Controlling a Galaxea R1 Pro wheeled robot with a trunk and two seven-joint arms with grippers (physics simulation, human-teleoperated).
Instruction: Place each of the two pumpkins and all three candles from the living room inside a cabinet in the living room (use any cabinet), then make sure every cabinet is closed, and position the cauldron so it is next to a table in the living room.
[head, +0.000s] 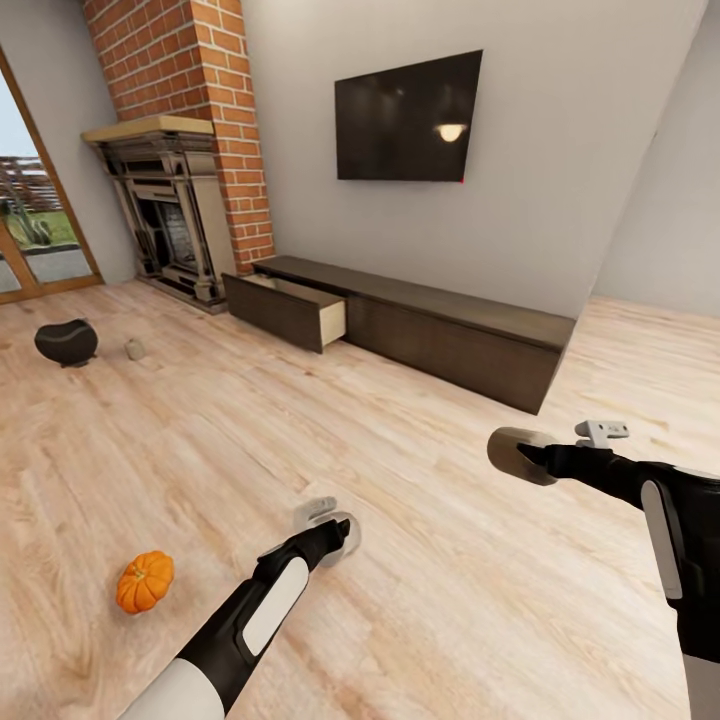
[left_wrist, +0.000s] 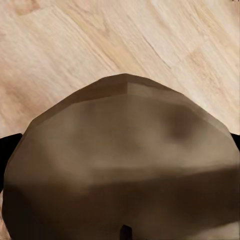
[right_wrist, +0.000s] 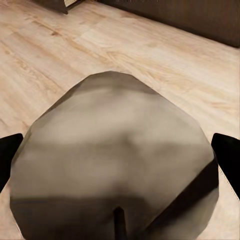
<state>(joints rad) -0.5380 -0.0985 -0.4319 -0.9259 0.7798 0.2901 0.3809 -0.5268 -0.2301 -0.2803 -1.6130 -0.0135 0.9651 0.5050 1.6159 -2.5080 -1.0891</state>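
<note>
Each gripper, left (head: 335, 530) and right (head: 520, 455), carries a squat grey-brown lump, likely a candle (left_wrist: 120, 160), though what it is and the jaw width cannot be told. The step in hand looks like ferrying these to the cabinet (head: 440, 325), its drawer (head: 290, 310) open at 11 o'clock. A pumpkin (head: 145, 581) lies at 8 o'clock, the cauldron (head: 66, 342) at 10.

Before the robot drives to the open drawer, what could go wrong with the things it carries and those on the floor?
1. The left claw and right claw each hold a wide beige lump; either may slip while driving.
2. The pumpkin lies on the floor beside the left arm and could be knocked away.
3. The drawer sticks out of the cabinet; the base may bump it.
</note>
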